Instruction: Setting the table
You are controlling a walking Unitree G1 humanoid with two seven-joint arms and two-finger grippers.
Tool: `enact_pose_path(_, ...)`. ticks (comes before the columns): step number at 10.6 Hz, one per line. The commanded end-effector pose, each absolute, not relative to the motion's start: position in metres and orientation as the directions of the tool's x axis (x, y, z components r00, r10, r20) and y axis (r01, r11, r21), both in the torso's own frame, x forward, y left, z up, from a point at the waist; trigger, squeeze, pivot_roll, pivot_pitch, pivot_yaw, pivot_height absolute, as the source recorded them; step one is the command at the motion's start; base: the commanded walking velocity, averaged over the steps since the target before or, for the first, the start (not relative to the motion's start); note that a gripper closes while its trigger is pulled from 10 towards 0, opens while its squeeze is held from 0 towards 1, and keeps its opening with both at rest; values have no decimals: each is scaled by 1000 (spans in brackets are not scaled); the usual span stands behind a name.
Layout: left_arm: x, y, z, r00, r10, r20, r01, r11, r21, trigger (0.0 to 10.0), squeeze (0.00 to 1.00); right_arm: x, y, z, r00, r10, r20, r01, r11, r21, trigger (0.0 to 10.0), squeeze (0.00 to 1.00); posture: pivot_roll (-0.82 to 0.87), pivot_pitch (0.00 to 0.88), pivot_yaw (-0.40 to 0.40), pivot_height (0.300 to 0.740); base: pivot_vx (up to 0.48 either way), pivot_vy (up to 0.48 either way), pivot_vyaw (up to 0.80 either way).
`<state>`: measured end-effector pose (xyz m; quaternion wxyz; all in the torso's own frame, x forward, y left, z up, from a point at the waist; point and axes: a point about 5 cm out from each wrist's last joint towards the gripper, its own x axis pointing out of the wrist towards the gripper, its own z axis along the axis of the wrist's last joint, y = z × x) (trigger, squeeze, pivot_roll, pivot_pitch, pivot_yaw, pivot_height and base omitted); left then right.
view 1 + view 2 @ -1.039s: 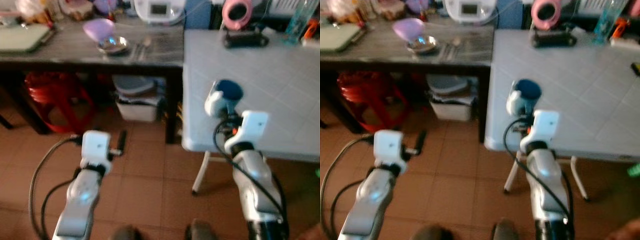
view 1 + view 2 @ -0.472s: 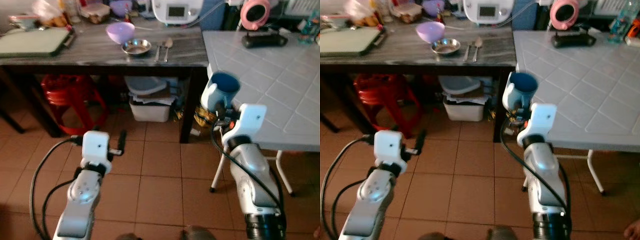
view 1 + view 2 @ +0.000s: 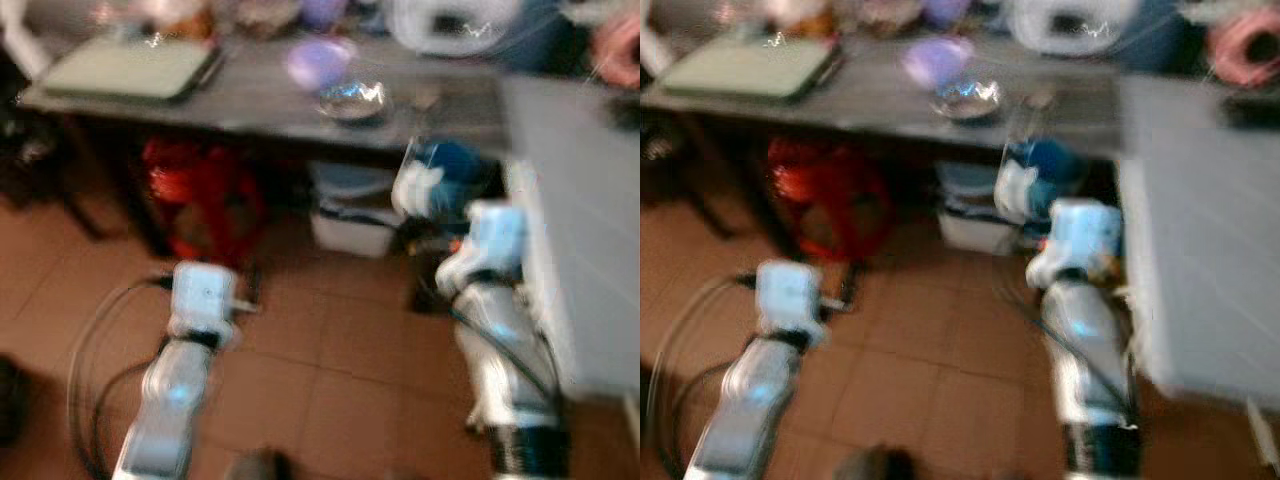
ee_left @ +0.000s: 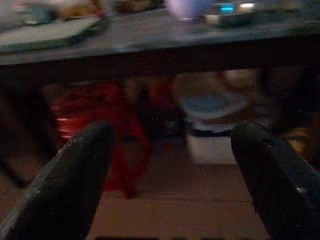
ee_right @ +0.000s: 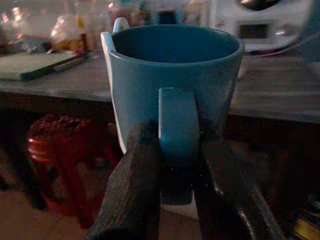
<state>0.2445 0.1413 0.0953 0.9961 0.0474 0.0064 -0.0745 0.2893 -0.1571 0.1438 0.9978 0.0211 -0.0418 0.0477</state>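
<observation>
The right gripper pinches only the blue mug's handle — walking jolts could twist it loose; the left gripper hangs wide apart, unable to help.

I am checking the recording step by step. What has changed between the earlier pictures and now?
The camera has swung left and blurred, so the dark table now lies ahead and the white table sits at the right edge. The right gripper stays shut on the blue mug by its handle. The left gripper stays open, a little above table height.
</observation>
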Motion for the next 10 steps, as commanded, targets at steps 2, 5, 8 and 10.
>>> enact_pose_path(2,245,136,98,985,-170,-10,170,981,88,10000,0,281,-166,147,993,57,107,-63,997,48,10000,0,-58,51,50,740,480,0,400)
enact_pose_path(5,240,123,99,961,-278,-4,277,958,73,10000,0,271,-171,144,996,3,94,-9,998,62,10000,0,-53,46,45,740,461,0,0)
enact_pose_path(8,239,122,99,950,-313,-6,313,948,51,10000,0,233,-183,123,999,-44,-12,45,998,50,10000,0,-64,49,51,740,416,-84,0)
enact_pose_path(10,239,113,102,920,-392,11,391,920,34,10000,0,245,-186,130,998,-64,9,64,997,52,10000,0,-71,41,56,740,354,-319,-800)
